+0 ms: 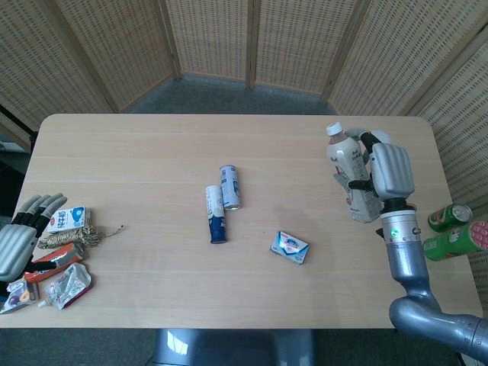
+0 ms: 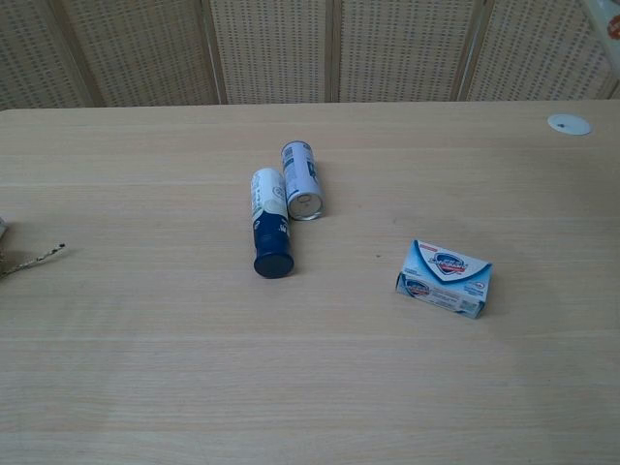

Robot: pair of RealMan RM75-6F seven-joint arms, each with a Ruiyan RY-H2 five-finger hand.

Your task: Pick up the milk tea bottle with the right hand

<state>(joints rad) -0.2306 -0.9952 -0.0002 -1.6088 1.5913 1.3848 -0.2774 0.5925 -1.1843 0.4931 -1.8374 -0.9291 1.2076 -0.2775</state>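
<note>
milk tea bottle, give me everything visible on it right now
The milk tea bottle is a pale beige, plastic-looking bottle with a white cap on and a light label bearing dark and red print. The right hand grips its body from the side, fingers wrapped across the label. It looks lifted off the table, roughly upright, cap tilted toward the far edge. The chest view shows only a sliver of it at the top right corner.

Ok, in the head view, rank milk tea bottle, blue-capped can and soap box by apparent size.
1. milk tea bottle, though it is lifted nearer the camera, held by the right hand
2. blue-capped can
3. soap box
</note>
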